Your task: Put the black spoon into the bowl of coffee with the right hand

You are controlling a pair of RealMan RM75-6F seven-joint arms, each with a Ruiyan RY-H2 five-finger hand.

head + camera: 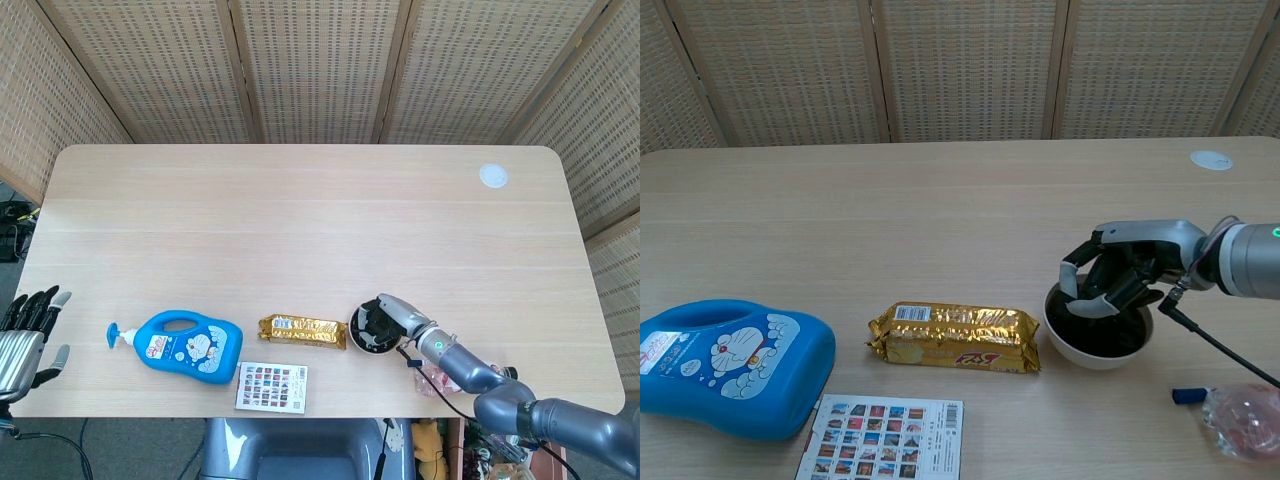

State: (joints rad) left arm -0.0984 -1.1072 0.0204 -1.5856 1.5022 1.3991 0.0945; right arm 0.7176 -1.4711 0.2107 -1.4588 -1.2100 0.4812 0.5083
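Bowl of coffee (1098, 338) sits near the table's (300, 210) front edge, just right of the gold snack pack (954, 337); black spoon can't be picked out. Right hand (1114, 276) hangs over the bowl's rim, fingers curled, can't tell if it holds anything. Left hand (25, 335) off the table's left corner, fingers apart, empty; wide bare tabletop behind the bowl.

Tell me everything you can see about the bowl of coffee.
The bowl of coffee is a small round white bowl, upright on the wooden table, filled with dark liquid. It sits just right of the gold snack packet, apart from it. The right hand hangs over its far rim with fingers curled; whether they touch the bowl, or hold a spoon, is unclear.
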